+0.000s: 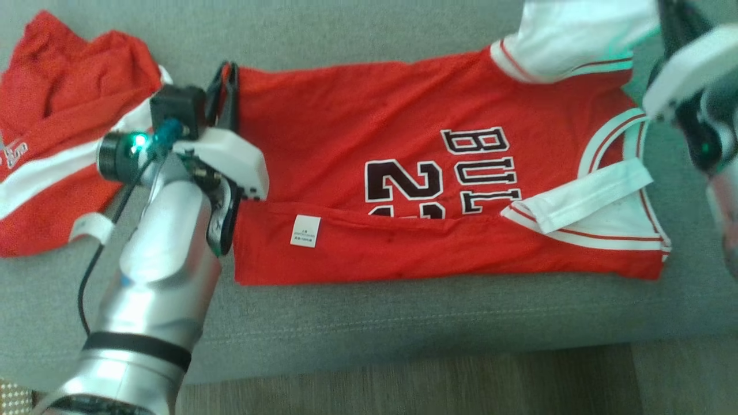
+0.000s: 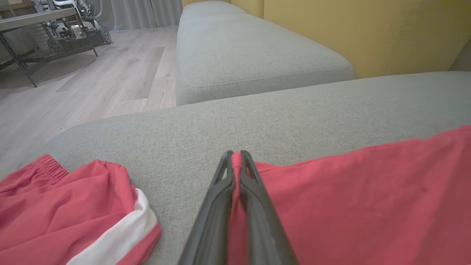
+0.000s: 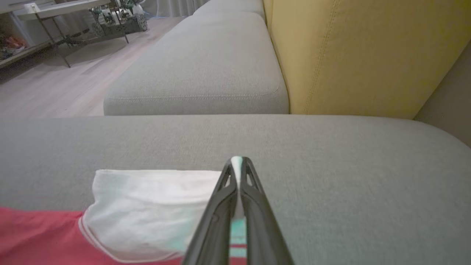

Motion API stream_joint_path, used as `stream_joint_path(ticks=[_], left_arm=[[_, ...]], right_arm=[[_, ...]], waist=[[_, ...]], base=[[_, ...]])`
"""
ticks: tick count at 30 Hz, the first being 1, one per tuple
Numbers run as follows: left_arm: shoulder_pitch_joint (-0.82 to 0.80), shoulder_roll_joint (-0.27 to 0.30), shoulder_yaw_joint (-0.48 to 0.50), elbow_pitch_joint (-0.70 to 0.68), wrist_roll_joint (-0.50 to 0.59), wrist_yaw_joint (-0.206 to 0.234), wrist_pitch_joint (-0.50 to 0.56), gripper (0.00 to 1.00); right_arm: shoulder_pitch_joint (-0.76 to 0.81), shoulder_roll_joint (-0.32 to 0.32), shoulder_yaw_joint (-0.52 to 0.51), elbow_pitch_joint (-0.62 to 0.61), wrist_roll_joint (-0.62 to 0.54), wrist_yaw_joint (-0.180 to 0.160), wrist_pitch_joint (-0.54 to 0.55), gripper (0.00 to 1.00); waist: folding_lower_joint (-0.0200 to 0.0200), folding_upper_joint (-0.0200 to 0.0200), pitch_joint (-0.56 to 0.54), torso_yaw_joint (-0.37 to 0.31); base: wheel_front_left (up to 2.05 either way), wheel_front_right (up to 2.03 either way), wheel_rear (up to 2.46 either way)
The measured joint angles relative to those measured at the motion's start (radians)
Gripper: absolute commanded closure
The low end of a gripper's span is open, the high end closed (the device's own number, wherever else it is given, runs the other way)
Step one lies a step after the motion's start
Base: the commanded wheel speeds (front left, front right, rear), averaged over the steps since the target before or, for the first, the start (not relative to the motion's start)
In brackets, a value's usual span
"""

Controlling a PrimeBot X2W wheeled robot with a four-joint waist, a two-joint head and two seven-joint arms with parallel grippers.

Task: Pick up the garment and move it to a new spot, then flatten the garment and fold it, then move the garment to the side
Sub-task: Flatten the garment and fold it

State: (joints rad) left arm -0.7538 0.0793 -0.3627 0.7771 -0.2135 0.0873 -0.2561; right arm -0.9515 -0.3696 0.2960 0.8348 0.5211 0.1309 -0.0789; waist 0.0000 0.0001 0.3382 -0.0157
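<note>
The garment (image 1: 403, 144) is a red basketball jersey with white trim, lying spread on the grey sofa seat (image 1: 369, 311), its near long edge folded over with a white label showing. My left gripper (image 1: 228, 75) is shut on the jersey's hem corner at the left; the left wrist view shows red cloth (image 2: 368, 191) pinched between the dark fingers (image 2: 217, 198). My right gripper (image 1: 669, 17) at the top right is shut on the white shoulder part (image 1: 576, 34); the right wrist view shows that white cloth (image 3: 147, 206) clamped between its fingertips (image 3: 237, 163).
A second red garment with a white stripe (image 1: 57, 127) lies crumpled on the seat to the left. The sofa's front edge drops to a wooden floor (image 1: 461, 380). A yellow backrest (image 3: 368, 55) rises behind, and another grey cushion (image 2: 250, 48) extends beyond.
</note>
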Motion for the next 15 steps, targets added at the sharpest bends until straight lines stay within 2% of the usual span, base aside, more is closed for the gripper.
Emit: stream_joint_path(ticks=[9, 15], left_arm=[[0.087, 0.024, 0.003, 0.006, 0.024, -0.025, 0.0, 1.0], [0.154, 0.04, -0.009, 0.012, 0.045, -0.046, 0.0, 1.0]], right_arm=[[0.26, -0.106, 0.016, -0.287, 0.149, 0.0, 0.228, 1.0], [0.416, -0.159, -0.023, -0.459, 0.204, 0.0, 0.381, 1.0]], waist=[[0.0, 0.0, -0.087, -0.018], [0.0, 0.0, -0.133, -0.035]], base=[[0.0, 0.0, 0.0], [0.0, 0.0, 0.0]])
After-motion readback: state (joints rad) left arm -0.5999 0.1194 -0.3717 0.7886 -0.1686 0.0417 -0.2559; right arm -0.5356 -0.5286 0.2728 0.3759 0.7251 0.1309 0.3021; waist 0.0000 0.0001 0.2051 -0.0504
